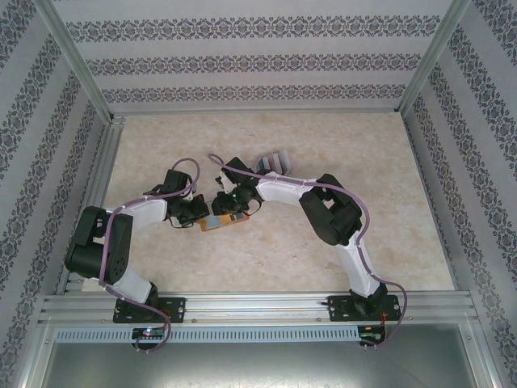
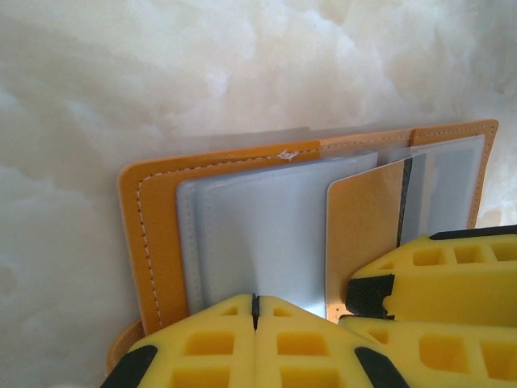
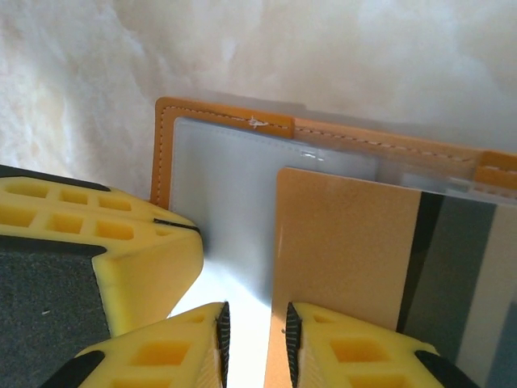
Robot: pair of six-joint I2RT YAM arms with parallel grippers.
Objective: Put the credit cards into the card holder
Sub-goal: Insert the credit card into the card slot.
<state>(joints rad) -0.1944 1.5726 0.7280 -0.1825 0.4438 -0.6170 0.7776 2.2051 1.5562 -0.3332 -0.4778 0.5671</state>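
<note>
The orange card holder (image 1: 222, 222) lies open on the table, its clear pockets facing up (image 2: 149, 242) (image 3: 166, 153). A tan credit card (image 2: 363, 234) (image 3: 347, 242) with a dark stripe rests over the right-hand pocket, its far end under the clear plastic. My left gripper (image 1: 198, 217) (image 2: 255, 311) is shut, its tips pressing on the left pocket. My right gripper (image 1: 229, 210) (image 3: 254, 331) has its jaws a little apart. The card's left edge sits in the gap, and the card runs under the right finger. Its fingers (image 2: 436, 267) show beside the card.
A small stack of other credit cards (image 1: 275, 159) lies on the table just beyond the right arm's wrist. Metal frame rails (image 1: 105, 162) and patterned walls close in the marble-look table on three sides.
</note>
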